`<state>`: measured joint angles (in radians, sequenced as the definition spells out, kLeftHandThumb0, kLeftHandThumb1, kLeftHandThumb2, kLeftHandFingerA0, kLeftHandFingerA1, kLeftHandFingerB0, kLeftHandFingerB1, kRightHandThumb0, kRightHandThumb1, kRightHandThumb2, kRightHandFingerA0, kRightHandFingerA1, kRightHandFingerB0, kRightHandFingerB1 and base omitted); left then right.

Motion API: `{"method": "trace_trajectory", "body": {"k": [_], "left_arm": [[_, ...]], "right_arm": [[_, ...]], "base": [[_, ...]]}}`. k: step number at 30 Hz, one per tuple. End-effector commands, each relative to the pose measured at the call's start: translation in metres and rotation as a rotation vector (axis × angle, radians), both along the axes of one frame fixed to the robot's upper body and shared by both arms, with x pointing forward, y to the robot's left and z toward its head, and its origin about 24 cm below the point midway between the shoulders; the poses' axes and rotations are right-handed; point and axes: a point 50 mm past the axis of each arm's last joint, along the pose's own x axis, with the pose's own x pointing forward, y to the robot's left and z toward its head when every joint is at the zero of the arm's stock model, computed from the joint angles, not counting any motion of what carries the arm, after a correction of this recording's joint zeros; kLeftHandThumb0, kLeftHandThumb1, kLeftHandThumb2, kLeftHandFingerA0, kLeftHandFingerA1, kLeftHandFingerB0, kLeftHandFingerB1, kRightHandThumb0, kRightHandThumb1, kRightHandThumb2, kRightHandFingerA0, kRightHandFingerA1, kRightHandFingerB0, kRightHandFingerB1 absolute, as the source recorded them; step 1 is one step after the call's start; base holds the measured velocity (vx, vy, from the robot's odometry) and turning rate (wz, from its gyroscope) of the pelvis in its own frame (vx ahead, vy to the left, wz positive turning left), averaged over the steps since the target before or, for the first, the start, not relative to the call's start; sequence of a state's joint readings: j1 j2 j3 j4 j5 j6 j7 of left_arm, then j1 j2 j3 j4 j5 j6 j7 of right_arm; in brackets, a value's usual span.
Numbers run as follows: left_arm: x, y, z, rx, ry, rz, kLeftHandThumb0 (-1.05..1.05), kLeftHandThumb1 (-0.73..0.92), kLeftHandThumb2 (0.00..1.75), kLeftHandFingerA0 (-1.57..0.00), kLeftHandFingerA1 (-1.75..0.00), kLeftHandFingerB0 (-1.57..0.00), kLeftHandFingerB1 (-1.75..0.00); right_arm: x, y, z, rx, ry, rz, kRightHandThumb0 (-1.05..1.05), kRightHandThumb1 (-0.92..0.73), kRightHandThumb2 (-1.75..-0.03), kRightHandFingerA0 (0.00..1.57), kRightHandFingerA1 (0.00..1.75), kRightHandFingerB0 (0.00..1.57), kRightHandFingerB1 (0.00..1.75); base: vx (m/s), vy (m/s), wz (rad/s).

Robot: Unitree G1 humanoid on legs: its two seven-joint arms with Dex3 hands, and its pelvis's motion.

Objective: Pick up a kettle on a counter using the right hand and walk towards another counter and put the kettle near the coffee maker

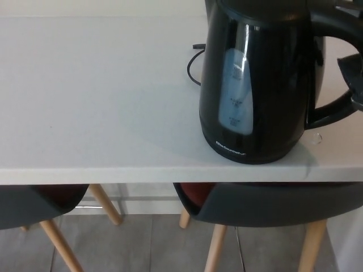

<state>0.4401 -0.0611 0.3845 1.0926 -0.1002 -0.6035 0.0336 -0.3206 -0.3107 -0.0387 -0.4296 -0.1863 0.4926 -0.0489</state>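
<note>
A black electric kettle with a pale water-level window stands upright on the white counter, close to its front edge at the right. Its handle points to the right. Part of my right hand shows as a dark shape at the picture's right edge, inside the handle's loop. Most of that hand is cut off by the frame. My left hand does not show. No coffee maker is in view.
A thin black cord curls on the counter behind the kettle's left side. Under the counter's front edge stand two dark chairs with wooden legs on a grey tiled floor.
</note>
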Motion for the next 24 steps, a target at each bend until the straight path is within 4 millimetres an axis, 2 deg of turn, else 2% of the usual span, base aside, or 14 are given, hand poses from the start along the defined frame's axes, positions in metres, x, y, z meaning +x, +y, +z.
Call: {"method": "trace_trajectory", "body": {"k": [1,4,5,9,10,13,14,18,19,24], "left_arm": [[0.006,0.009,0.008,0.065,-0.075,-0.02,-0.04,0.31,1.39,-1.06,-1.11,-1.01,-0.95],[0.006,0.009,0.008,0.066,-0.075,-0.021,-0.04,0.31,1.39,-1.06,-1.11,-1.01,-0.95],[0.006,0.007,0.009,0.069,-0.084,-0.029,-0.07,0.29,1.43,-1.0,-1.21,-0.97,-0.99],[0.006,0.004,0.011,0.073,-0.096,-0.04,-0.07,0.29,1.43,-1.0,-1.21,-0.97,-0.99],[0.006,0.005,0.01,0.058,-0.095,-0.038,-0.1,0.31,1.38,-1.06,-1.2,-0.99,-0.99],[0.005,0.006,0.009,0.051,-0.096,-0.037,-0.1,0.31,1.38,-1.06,-1.2,-0.99,-0.99],[0.003,0.007,0.009,0.046,-0.092,-0.035,-0.12,0.41,1.26,-1.08,-1.15,-0.99,-0.96],[0.001,0.007,0.009,0.037,-0.086,-0.031,-0.12,0.41,1.26,-1.08,-1.15,-0.99,-0.96],[-0.001,0.006,0.01,0.043,-0.089,-0.029,-0.12,0.36,1.31,-1.09,-1.22,-0.98,-0.98],[-0.005,0.005,0.011,0.049,-0.086,-0.028,-0.11,0.36,1.31,-1.08,-1.22,-0.99,-0.98]], "right_arm": [[0.003,-0.007,-0.028,-0.115,0.213,-0.015,-0.31,-0.83,-0.67,1.13,0.92,0.69,0.62],[0.003,-0.007,-0.028,-0.123,0.218,-0.018,-0.31,-0.83,-0.67,1.13,0.92,0.69,0.62],[0.003,-0.008,-0.027,-0.12,0.218,-0.013,-0.15,-0.58,-1.07,1.17,1.28,0.87,0.78],[0.002,-0.009,-0.027,-0.117,0.218,-0.005,-0.15,-0.58,-1.07,1.17,1.28,0.87,0.78],[0.002,-0.005,-0.026,-0.092,0.151,-0.036,-0.13,-0.5,-1.19,0.95,1.6,0.9,1.39],[0.002,-0.003,-0.026,-0.08,0.12,-0.05,-0.13,-0.5,-1.19,0.95,1.6,0.9,1.39],[0.002,-0.002,-0.024,-0.054,0.088,-0.067,-0.17,-0.61,-1.08,0.85,1.75,0.7,1.61],[0.003,0.0,-0.022,-0.012,0.037,-0.096,-0.17,-0.61,-1.08,0.85,1.75,0.7,1.61],[0.005,0.001,-0.02,0.011,0.026,-0.113,-0.18,-0.58,-1.12,0.85,1.75,0.72,1.6],[0.009,0.004,-0.013,0.081,-0.008,-0.166,-0.18,-0.55,-1.14,0.87,1.75,0.74,1.6]], "base": [[0.0,0.0,0.0],[0.0,0.0,0.0],[0.0,0.0,0.0],[0.0,0.0,0.0],[0.0,0.0,0.0],[0.0,0.0,0.0],[0.0,0.0,0.0],[0.0,0.0,0.0],[0.0,0.0,0.0],[0.0,0.0,0.0]]}}
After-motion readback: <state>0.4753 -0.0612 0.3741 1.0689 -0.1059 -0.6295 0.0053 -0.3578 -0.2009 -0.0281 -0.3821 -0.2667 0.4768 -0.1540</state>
